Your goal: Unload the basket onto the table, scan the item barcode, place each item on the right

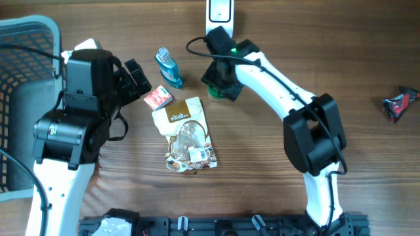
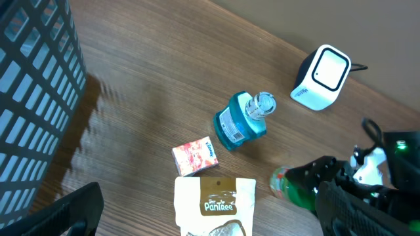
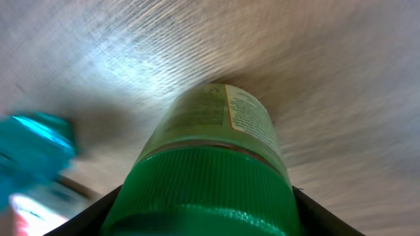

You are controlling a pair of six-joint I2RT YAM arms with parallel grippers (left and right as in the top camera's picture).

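Note:
A jar with a ribbed green lid [image 3: 210, 177] and a pale label stands on the wooden table just in front of the white barcode scanner [image 1: 219, 12]. My right gripper [image 1: 222, 78] is shut on the lid, one dark finger [image 3: 98, 213] pressed against each side. The jar [image 2: 292, 187] also shows in the left wrist view, low on the right and partly behind the right arm. The scanner [image 2: 321, 77] faces up there. My left gripper [image 1: 134, 78] hangs open over the table's left part with nothing between its fingers [image 2: 72, 210].
A blue bottle [image 1: 169, 67] stands left of the jar. A small red box [image 1: 157, 98] and a white snack pouch [image 1: 187, 134] sit in front of it. A dark mesh basket [image 1: 20, 78] fills the left edge. A red wrapper [image 1: 399, 105] lies far right.

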